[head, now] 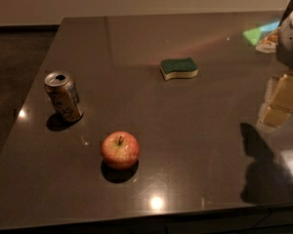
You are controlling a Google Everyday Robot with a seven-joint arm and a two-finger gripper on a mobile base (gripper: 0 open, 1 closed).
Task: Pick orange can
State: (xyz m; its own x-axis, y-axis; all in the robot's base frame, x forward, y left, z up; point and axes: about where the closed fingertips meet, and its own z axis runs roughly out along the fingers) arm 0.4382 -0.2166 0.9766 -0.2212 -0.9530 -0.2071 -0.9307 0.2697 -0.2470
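Observation:
The orange can (63,96) stands upright on the dark table (195,130) at the left. It has a silver top with an open pull-tab hole and a pale orange-gold label with dark script. My gripper (279,101) comes in at the right edge of the view, pale and beige, far to the right of the can and well apart from it. Nothing shows in its hold. Its shadow falls on the table's front right.
A red-yellow apple (120,150) sits in front of and to the right of the can. A green and yellow sponge (178,68) lies at mid-table towards the back. The table's left edge runs close beside the can, with dark floor beyond.

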